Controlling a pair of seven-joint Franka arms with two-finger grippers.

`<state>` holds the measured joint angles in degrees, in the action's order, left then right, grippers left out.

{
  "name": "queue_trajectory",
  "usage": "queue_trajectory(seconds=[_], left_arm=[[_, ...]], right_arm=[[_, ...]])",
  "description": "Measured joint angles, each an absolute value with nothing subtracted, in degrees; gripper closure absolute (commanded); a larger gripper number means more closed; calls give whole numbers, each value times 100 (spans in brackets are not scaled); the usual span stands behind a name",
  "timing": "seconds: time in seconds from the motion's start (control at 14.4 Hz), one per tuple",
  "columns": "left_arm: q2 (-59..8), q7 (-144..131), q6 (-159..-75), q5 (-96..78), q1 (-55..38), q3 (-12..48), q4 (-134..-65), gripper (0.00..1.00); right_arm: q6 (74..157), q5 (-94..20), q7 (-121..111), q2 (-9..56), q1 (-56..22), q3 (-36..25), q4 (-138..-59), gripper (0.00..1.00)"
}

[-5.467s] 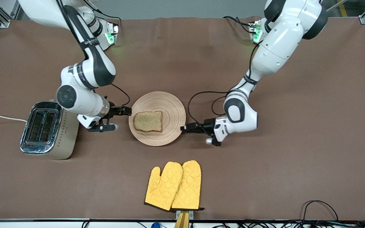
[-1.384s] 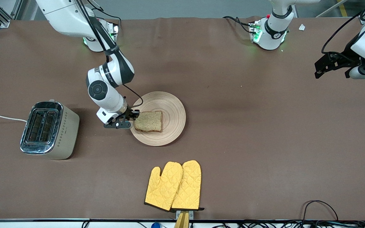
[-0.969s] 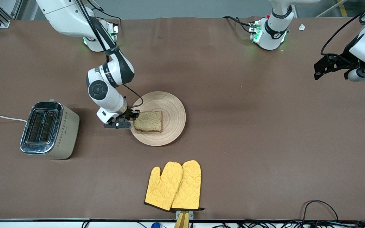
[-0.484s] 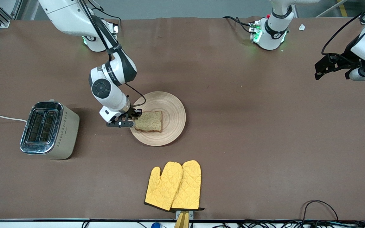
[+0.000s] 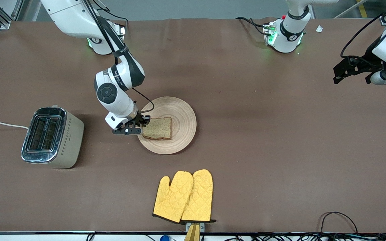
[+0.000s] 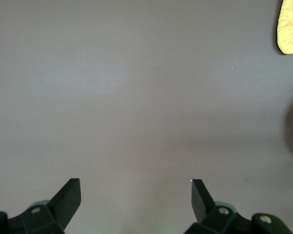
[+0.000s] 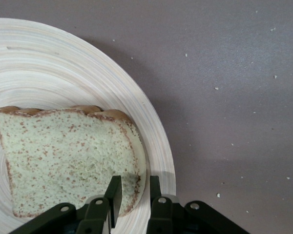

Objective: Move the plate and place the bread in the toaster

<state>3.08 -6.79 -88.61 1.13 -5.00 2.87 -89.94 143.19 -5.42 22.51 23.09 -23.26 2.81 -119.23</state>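
Right gripper [image 5: 141, 126] hovers part open over the crust edge of the bread [image 5: 157, 128], which lies on the plate [image 5: 183, 115] beside the toaster [image 5: 50, 137]. Left gripper [image 5: 347, 68], jaws spread, waits well apart from the plate. Risk: the narrow edge grip may tear or slip on lifting.

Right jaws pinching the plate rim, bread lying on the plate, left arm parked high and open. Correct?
Not quite: the right gripper hovers part open at the edge of the bread, not pinching the plate rim; the right wrist view shows it. The bread lies on the plate, and the left gripper is parked high and open.
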Motion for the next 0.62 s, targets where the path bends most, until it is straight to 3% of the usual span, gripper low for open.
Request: queue_trajectory(seconds=[0.62], left_arm=[[243,-694,-8862,113,-536,302,-8934,0]], right_arm=[[14334,-542,2262,2309,-2326,264,-11963,70]])
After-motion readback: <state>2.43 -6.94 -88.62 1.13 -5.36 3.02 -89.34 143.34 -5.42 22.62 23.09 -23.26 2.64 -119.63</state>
